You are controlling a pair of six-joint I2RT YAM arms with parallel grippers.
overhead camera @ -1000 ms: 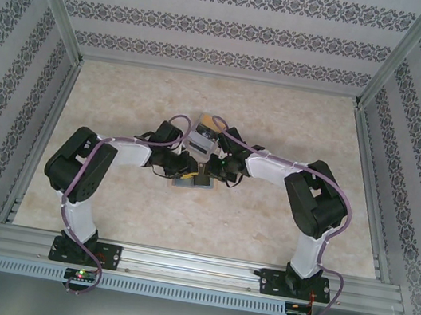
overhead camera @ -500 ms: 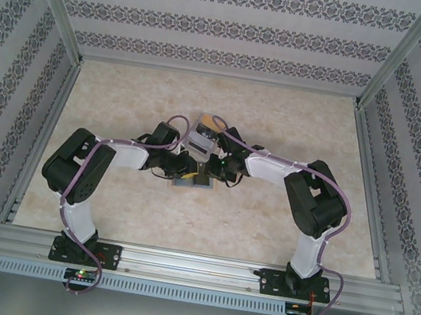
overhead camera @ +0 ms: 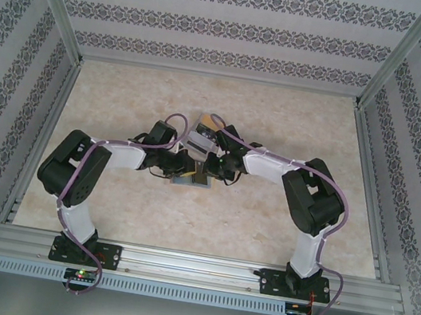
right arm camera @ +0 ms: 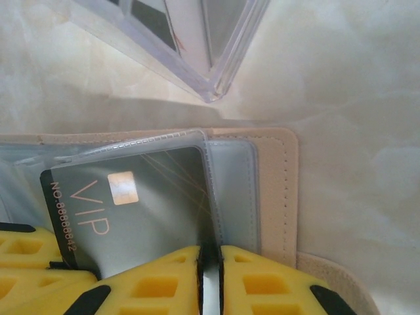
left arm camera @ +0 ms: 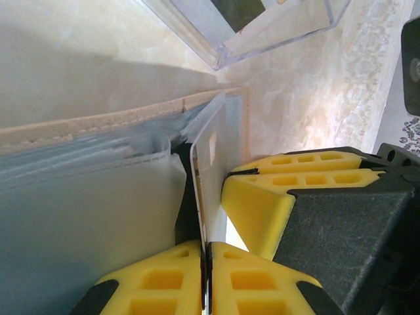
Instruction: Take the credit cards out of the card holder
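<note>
The card holder [right arm camera: 279,190] lies flat on the table, a tan stitched wallet with translucent grey sleeves [left arm camera: 79,216]. A dark grey credit card [right arm camera: 141,210] marked VIP with a gold chip sits partly in a sleeve. In the left wrist view this card [left arm camera: 201,190] shows edge-on, and my left gripper [left arm camera: 206,244] is shut on its edge. My right gripper [right arm camera: 210,248] is shut on a thin sleeve of the holder just beside the card. Both grippers meet over the holder [overhead camera: 188,184] at mid-table, left gripper [overhead camera: 182,171] and right gripper [overhead camera: 211,171] close together.
A clear plastic box [right arm camera: 197,46] with cards inside stands just beyond the holder, also seen from above [overhead camera: 202,138]. Beige marbled table [overhead camera: 278,234] lies all around. Patterned walls and metal frame rails [overhead camera: 46,122] enclose the workspace.
The left arm's elbow has swung left and down while its wrist stayed at the holder. Both sets of jaws have closed a little. The right arm has edged slightly left.
</note>
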